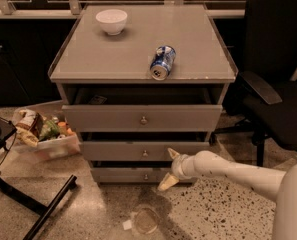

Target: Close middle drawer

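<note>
Though the top drawer (103, 119) above hangs farther out, the middle drawer (118, 151) also sits slightly open, its long front running left to right with a small round knob (145, 153) at centre. The gripper (169, 169) is just right of that knob, low against the front, fingers spread apart and holding nothing. Closing likely means pushing straight back. A blue can (162, 62) lies on the tabletop (113, 59); no lettering is readable.
</note>
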Motion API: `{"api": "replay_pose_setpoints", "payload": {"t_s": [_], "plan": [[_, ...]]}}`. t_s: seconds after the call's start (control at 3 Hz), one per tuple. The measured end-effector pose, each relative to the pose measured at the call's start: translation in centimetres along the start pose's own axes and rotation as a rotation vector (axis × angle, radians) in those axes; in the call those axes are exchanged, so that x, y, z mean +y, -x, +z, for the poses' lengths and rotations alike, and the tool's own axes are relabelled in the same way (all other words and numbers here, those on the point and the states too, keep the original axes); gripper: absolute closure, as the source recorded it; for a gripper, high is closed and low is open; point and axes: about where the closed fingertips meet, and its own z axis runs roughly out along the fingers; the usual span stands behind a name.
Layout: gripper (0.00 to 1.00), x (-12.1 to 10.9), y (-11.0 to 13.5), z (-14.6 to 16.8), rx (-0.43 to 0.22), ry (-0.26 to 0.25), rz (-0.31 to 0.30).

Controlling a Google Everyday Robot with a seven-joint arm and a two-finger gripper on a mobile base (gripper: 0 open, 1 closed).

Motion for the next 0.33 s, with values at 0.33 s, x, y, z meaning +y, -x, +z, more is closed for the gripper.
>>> {"api": "replay_pose_setpoints", "payload": {"t_s": [0.33], "plan": [[0.0,0.76,-0.92,-0.39,-0.015,-0.009,0.014]]}}
